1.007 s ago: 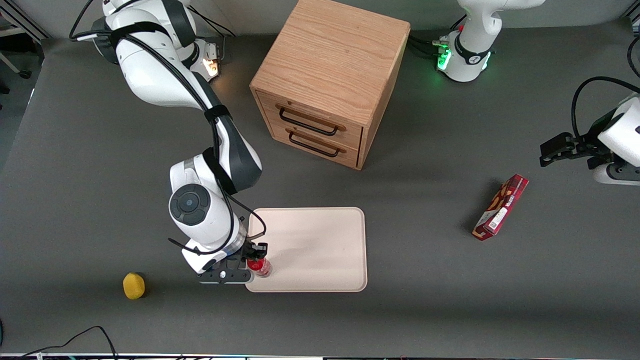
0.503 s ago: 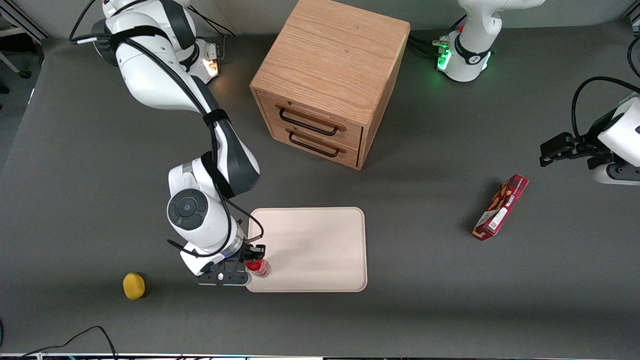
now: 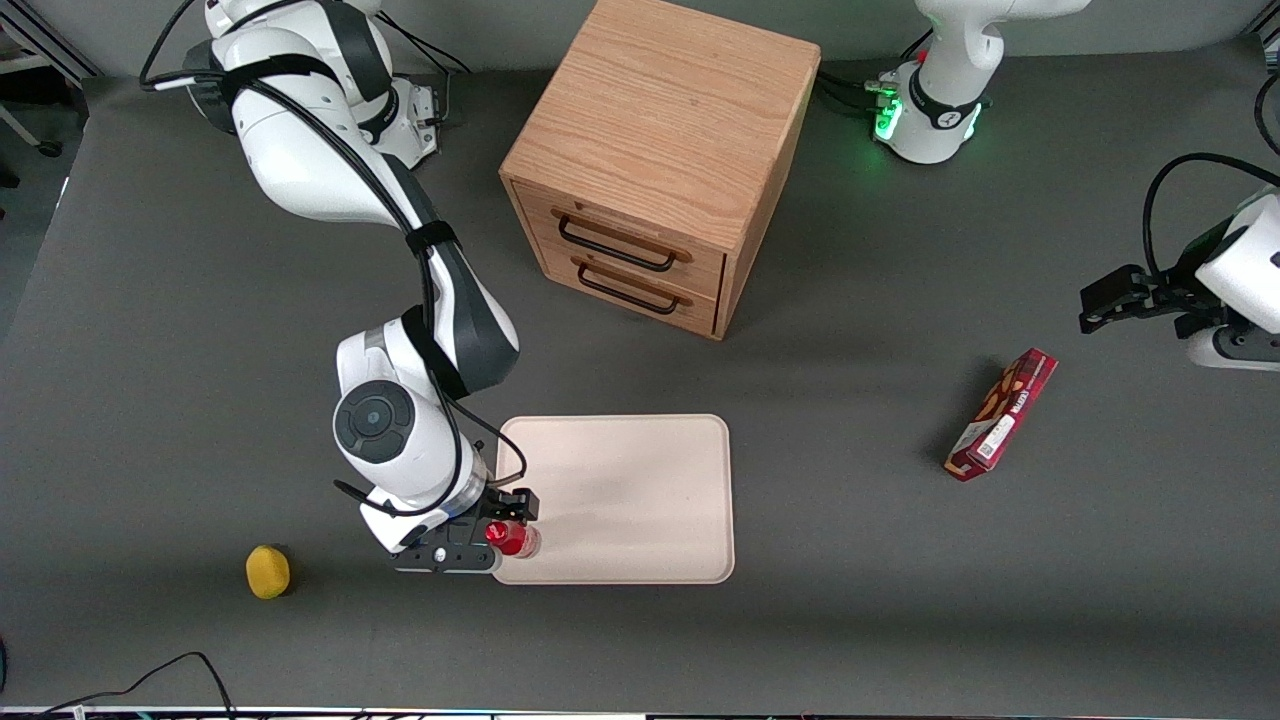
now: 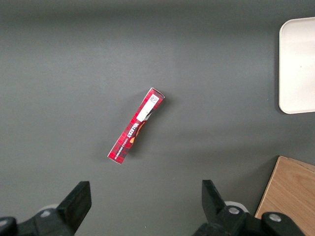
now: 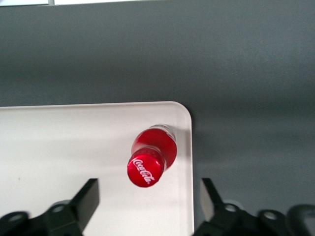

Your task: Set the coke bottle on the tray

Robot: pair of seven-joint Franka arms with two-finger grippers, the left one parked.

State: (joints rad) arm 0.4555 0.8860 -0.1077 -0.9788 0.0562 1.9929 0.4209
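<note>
We have the end effector [image 5: 147,196] spread wide, gripping nothing. Coke bottle [image 5: 150,160] stands upright between and below its fingers, on the tray [image 5: 59,147] near a corner.

Coke bottle [image 3: 514,538] on tray [image 3: 640,500], under tool [image 3: 508,523]
</note>
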